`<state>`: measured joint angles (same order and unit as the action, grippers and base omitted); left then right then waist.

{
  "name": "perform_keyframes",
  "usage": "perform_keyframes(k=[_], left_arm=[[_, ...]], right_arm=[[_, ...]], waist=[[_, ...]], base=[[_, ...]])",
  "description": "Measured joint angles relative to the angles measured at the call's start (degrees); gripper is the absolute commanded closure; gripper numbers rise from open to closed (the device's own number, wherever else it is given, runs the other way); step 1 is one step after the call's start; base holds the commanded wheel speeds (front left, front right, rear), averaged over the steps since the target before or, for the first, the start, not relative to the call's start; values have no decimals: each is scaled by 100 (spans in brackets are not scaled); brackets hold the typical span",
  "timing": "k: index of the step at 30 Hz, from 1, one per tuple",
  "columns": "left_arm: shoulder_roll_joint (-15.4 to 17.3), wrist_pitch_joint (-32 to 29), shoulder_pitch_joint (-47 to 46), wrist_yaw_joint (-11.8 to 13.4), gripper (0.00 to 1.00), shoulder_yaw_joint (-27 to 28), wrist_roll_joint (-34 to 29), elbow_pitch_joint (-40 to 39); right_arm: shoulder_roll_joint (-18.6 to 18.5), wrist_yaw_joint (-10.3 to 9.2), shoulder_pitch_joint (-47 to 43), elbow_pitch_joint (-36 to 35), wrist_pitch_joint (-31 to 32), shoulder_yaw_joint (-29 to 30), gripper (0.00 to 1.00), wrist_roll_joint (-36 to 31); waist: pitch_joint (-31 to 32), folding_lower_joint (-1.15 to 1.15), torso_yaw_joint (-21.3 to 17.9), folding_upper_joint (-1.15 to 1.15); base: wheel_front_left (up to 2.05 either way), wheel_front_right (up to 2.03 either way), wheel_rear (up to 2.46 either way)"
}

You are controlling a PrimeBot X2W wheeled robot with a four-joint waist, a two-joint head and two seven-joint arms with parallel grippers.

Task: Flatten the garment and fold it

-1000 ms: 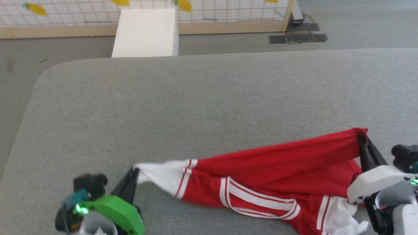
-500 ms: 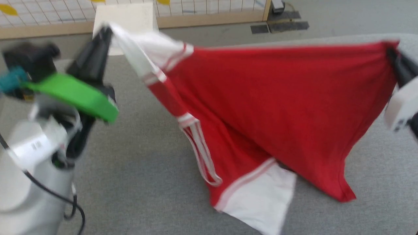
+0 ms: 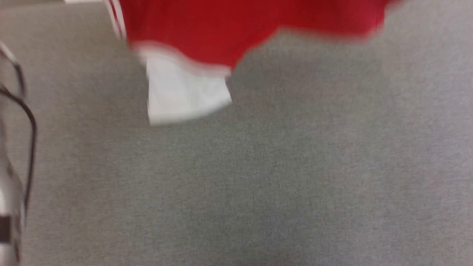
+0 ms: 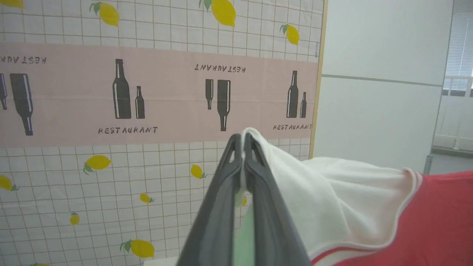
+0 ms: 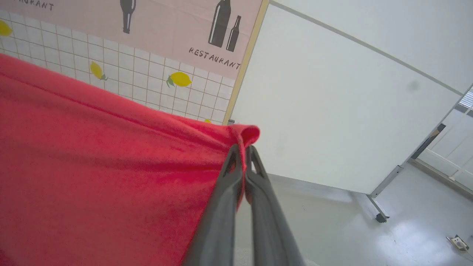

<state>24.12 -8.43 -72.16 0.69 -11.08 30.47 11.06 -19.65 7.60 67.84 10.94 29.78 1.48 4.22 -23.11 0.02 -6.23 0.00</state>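
Above the flat grey cloth-covered table (image 3: 258,184), at the far edge of the head view, hangs the thin red sports jersey with white sleeves (image 3: 236,26). It is lifted off the table and blurred, so no letters or number can be read. One loose white sleeve (image 3: 184,92), edged with a red-and-white band, dangles lowest over the table's left half, apart from the surface as far as the blur allows. A thin black cable (image 3: 31,125) loops down at the table's left side beside a pale arm part (image 3: 7,221). The left gripper (image 4: 242,138) has its two long dark fingers pressed together on a fold of white sleeve cloth (image 4: 332,195), which drapes off to one side and runs through striped trim into red fabric. The right gripper (image 5: 244,147) is likewise clamped, pinching a small bunched corner of the jersey's red body, the cloth stretching away from it in long taut creases. Behind both grippers stands a gridded partition printed with lemons and bottles (image 4: 74,92), with a plain white wall panel (image 5: 332,111) next to it.
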Motion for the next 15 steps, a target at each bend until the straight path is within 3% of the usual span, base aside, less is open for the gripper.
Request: perform_keyframes(k=[4,10,15], left_arm=[[-20,453,-901,125,100,45,-258,294],[-49,1234,-1615,187,100,22,-642,588],[-11,1354,-1346,-100,100,-316,-755,982]], right_arm=[[287,1,845,420,-580,246,100,-465],[534,1,1322,873,-1475,477,100,-849],[586,0,955,1322,-1884,331,100,-736]], waist=[[-436,0,-39,0],[-936,0,-67,0],[-1108,0,9,0]], base=[[0,0,0],[0,0,0],[0,0,0]])
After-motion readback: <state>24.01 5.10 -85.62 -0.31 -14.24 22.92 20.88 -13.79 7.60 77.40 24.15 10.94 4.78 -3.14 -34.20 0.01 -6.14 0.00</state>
